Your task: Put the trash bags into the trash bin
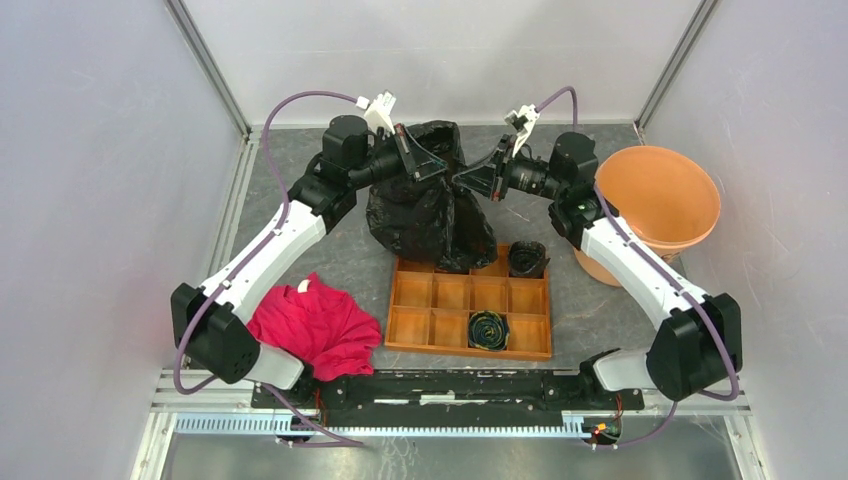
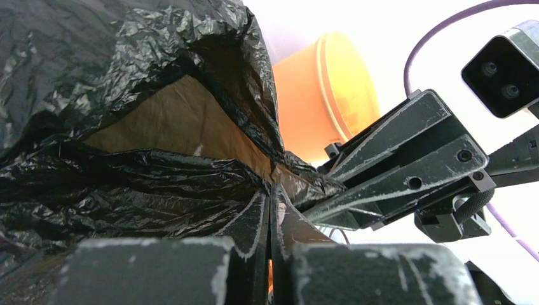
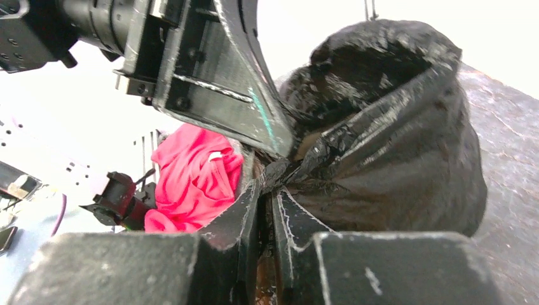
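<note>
– Trash bags (image 1: 430, 215): where, and how do they handle?
– Top centre of the overhead view. One big black sack hangs between left gripper (image 2: 270, 213) and right gripper (image 3: 267, 190). Lower folds slump on the grey table (image 1: 330, 230) and touch the tray (image 1: 445, 295) at its upper edge. Thin glossy film, crinkled all over. My read: light, limp, slippery, tears easily. No shape of its own, so it follows whatever pinches it. The mouth gapes in the left wrist view and looks tan inside.
– Best hold?
– Bunched film at the mouth, both sides, so it travels as one bundle. A single-layer pinch likely slips or rips.
– Trash bin (image 1: 660, 200)?
– Upper right of the overhead view, well apart from the sack, with the right forearm crossing its lower left side. Round terracotta plastic, tapered, wide rim, smooth, looks rigid. Nothing visible inside.
– Other stuff?
– Tray sits bottom centre: flat orange-brown wood, grid of square cells. Red-pink cloth (image 1: 315, 325) is a soft heap at lower left. Two small dark rolls: one (image 1: 527, 258) at the tray's upper right corner, one (image 1: 488, 328) with yellow-green streaks in a bottom-row cell.
– Fingers?
– Left: clamped tight on a gather of film. Right: a thin slit apart, film wadded at the tips. Can't tell if it's biting.
</note>
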Available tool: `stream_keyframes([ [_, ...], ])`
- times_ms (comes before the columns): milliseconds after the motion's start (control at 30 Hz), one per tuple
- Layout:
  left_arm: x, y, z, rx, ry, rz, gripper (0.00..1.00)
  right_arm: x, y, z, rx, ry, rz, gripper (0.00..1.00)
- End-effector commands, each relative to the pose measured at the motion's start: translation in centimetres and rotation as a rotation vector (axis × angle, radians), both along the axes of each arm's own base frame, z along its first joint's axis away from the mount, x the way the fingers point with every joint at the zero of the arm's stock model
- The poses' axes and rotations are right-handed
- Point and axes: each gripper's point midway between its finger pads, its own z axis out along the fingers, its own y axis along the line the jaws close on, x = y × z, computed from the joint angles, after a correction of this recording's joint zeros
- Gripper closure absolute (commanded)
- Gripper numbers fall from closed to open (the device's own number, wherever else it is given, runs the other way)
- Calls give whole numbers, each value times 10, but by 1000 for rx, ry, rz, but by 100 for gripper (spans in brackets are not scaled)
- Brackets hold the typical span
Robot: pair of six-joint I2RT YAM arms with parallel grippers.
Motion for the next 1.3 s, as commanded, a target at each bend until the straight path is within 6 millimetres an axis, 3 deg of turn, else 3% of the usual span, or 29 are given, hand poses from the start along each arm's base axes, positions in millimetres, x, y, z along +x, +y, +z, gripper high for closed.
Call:
stream_keyframes([
  [0, 3, -6, 32, -61, -83, -14, 98, -13, 16, 26, 84, -66, 84, 83],
  [167, 5, -10, 31, -63, -76, -25, 98, -7, 19, 22, 48, -105, 17, 65],
  [267, 4, -11, 31, -65, -73, -29, 98, 0, 20, 14, -16, -125, -43, 63],
  [400, 2, -12, 32, -67, -74, -36, 98, 8, 20, 4, -119, -165, -150, 50],
  [633, -4, -15, 33, -69, -76, -50, 98, 8, 28, 4, -206, -231, -242, 37],
  [800, -8, -14, 36, -73, -81, -57, 98, 20, 21, 3, -224, -206, -379, 38],
  [933, -12, -10, 40, -72, -99, -52, 97, 26, 14, 4, -169, -182, -473, 64],
  [1033, -15, -4, 44, -52, -119, -36, 82, 31, 12, 6, -150, -175, -501, 96],
  [1067, -16, 0, 45, -36, -129, -25, 72, 33, 9, 6, -150, -174, -523, 100],
  [1200, -15, 27, 48, 83, -189, 82, 30, 38, -5, 14, -179, -200, -596, 100],
  [1267, -15, 46, 51, 147, -230, 157, 18, 39, -16, 23, -198, -224, -641, 100],
])
